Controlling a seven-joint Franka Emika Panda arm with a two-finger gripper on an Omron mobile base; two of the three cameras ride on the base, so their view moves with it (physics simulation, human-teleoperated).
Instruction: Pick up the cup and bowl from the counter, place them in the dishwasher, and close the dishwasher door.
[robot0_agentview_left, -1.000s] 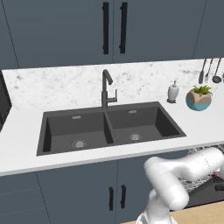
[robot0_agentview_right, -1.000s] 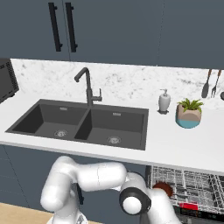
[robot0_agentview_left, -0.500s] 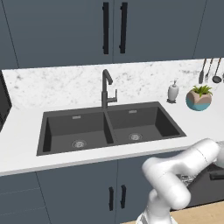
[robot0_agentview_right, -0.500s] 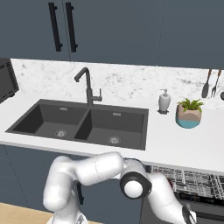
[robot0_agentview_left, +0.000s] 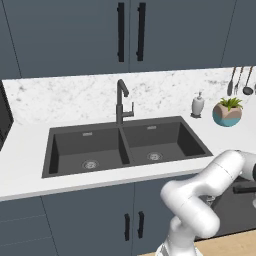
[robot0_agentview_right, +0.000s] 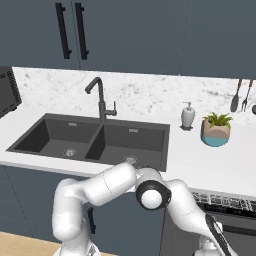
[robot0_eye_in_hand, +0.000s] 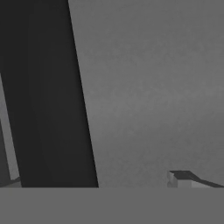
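- One big slab is the job now, I'd say: the dishwasher door (robot0_agentview_right: 210, 235) sits under the counter (robot0_agentview_right: 220, 165), just right of the sink (robot0_agentview_right: 95, 137), raised most of the way with a strip of wire rack (robot0_agentview_right: 225, 202) showing above its top edge.
- Left of the sink nothing of the task stands; no cup or bowl is on the worktop, so I take them to be loaded, though I cannot make them out in the rack.
- By my reckoning the door is stiff, hinged low and fairly heavy, with a smooth, slippery face; it wants a flat push high up near its free edge, not a pinch.
- Right of the sink, low down, the arm reaches to the door; the hand camera looks close onto a plain grey panel, and one fingertip (robot0_eye_in_hand: 181, 178) shows, so I cannot tell whether the gripper is spread or closed.
- Compared with a second ago, far less rack shows and the door stands steeper; the arm has risen with it.
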